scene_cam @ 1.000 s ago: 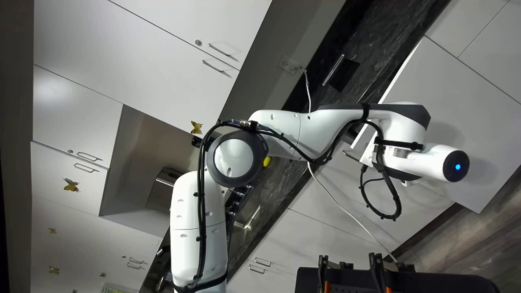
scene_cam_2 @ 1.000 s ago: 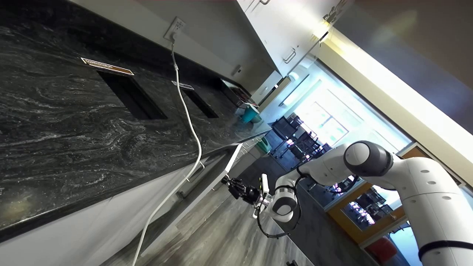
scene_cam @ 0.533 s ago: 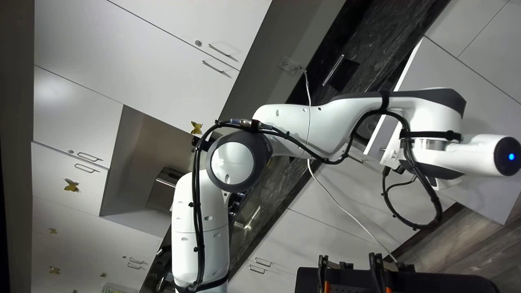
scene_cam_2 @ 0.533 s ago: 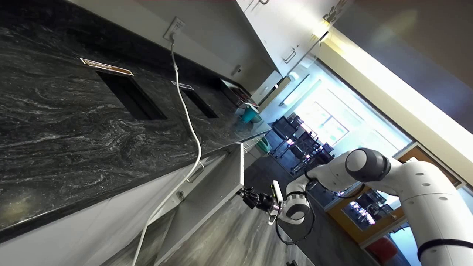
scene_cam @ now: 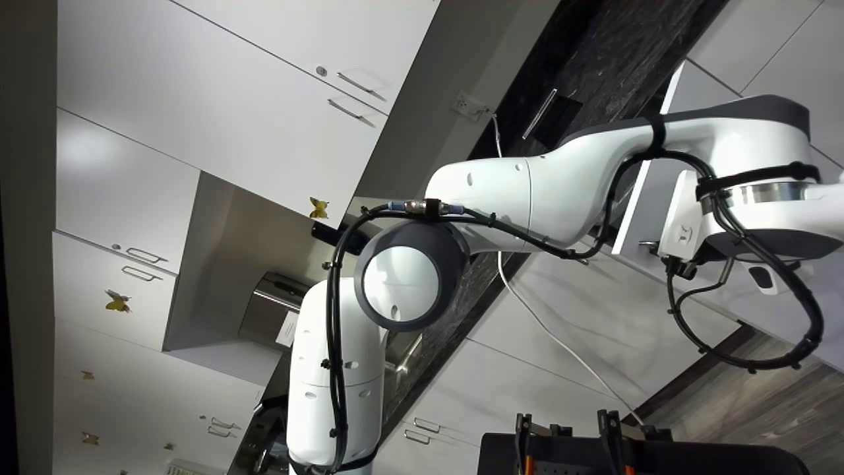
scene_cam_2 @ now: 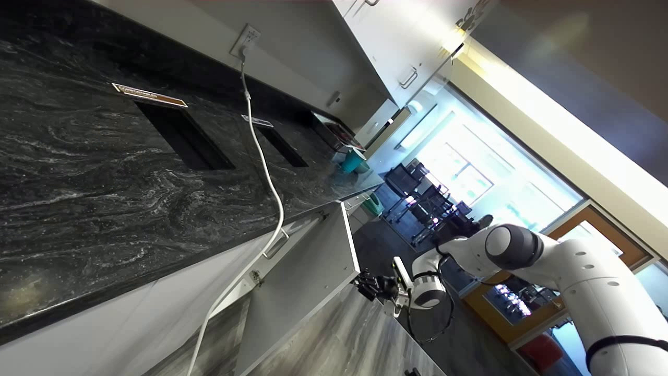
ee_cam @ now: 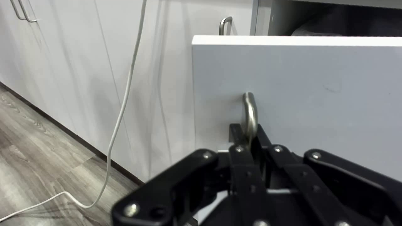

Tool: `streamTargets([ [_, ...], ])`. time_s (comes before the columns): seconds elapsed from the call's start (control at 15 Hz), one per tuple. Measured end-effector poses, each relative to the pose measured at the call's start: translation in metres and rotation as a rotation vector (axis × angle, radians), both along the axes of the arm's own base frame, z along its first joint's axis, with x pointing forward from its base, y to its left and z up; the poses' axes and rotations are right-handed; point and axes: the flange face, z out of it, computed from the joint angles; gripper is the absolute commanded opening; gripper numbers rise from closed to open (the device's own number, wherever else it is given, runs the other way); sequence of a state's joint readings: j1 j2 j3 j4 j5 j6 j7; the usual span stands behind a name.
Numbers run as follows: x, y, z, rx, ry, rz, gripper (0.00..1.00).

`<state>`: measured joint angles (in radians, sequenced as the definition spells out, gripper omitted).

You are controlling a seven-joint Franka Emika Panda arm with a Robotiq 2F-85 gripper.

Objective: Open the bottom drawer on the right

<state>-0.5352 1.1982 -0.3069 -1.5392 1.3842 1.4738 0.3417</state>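
Note:
The white front panel (ee_cam: 298, 78) with a metal bar handle (ee_cam: 250, 113) fills the right of the wrist view. My gripper (ee_cam: 249, 138) is closed around the handle's lower part, one finger on each side of it. In an exterior view the panel (scene_cam_2: 308, 292) stands well out from the cabinet, angled like a swung door. My gripper (scene_cam_2: 359, 282) is at its outer edge there. In an exterior view the panel (scene_cam: 639, 204) also shows, but the wrist hides most of the gripper. A dark opening (ee_cam: 367, 22) shows behind the panel's top edge.
A white cable (ee_cam: 125, 91) hangs in front of the neighbouring cabinet and crosses the dark countertop (scene_cam_2: 156, 198) from a wall outlet (scene_cam_2: 245, 40). Another handle (ee_cam: 223, 25) is on the neighbouring cabinet front. A black stand with clamps (scene_cam: 633, 455) is at the bottom of an exterior view.
The panel has swung farther out from the cabinet. The gripper and arm have moved away from the counter along with it. More of the panel's inner face shows.

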Motion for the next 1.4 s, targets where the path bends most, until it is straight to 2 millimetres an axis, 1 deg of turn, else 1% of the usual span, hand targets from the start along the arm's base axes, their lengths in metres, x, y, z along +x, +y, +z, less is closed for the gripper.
streamTargets([
  [0.47, -0.019, -0.047, -0.003, 0.018, -0.013, -0.013, 0.02],
  [0.6, -0.024, -0.056, -0.003, 0.025, -0.013, -0.031, 0.02],
  [0.67, -0.026, -0.06, -0.004, 0.029, -0.016, -0.038, 0.26],
  [0.73, -0.028, -0.062, -0.005, 0.031, -0.019, -0.043, 0.36],
  [0.8, -0.029, -0.064, -0.005, 0.033, -0.019, -0.045, 0.4],
  [1.07, -0.036, -0.064, -0.005, 0.044, -0.005, -0.018, 0.71],
  [1.27, -0.042, -0.064, -0.005, 0.048, 0.009, 0.008, 0.95],
  [1.33, -0.044, -0.064, -0.005, 0.048, 0.012, 0.013, 0.99],
  [1.4, -0.046, -0.064, -0.004, 0.047, 0.015, 0.014, 1.0],
])
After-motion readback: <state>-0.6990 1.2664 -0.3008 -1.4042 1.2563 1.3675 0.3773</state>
